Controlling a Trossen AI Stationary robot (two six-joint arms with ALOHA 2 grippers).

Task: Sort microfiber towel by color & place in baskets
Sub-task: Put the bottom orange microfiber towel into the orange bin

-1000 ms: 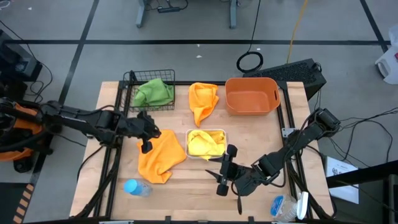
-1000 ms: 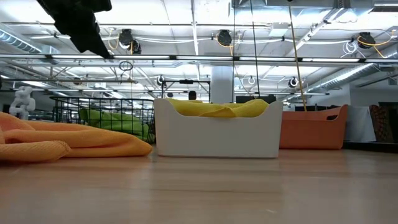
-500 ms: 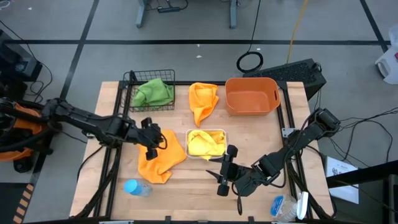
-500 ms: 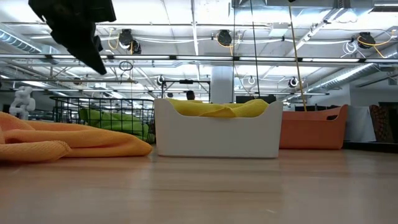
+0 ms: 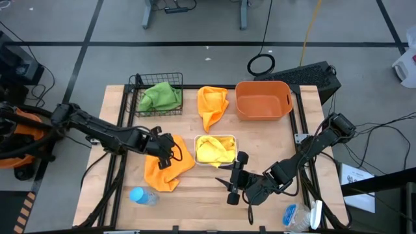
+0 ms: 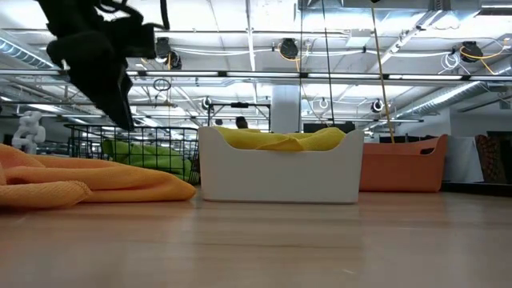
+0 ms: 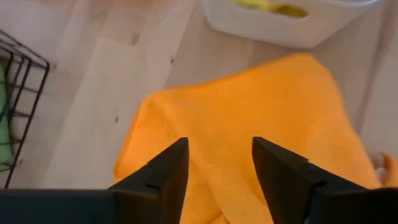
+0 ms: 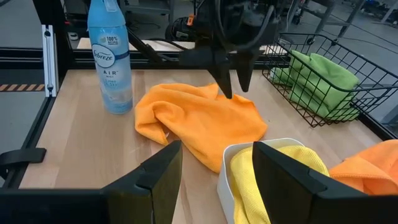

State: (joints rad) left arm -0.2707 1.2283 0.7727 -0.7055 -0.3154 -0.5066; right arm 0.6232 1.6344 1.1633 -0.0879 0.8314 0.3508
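The left hand is hovering open-fingered over the orange towel lying rumpled on the counter — soft, light, limp; I'd be pinching a raised fold.

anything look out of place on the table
Two orange towels lie loose on the table, one under the open left gripper, one beside the empty orange tub. Green and yellow are already binned.

Blue spray bottle on the worktop, white label read as "100% natural propellant", brand "febreze" and "AIR" beneath, smaller print below not legible
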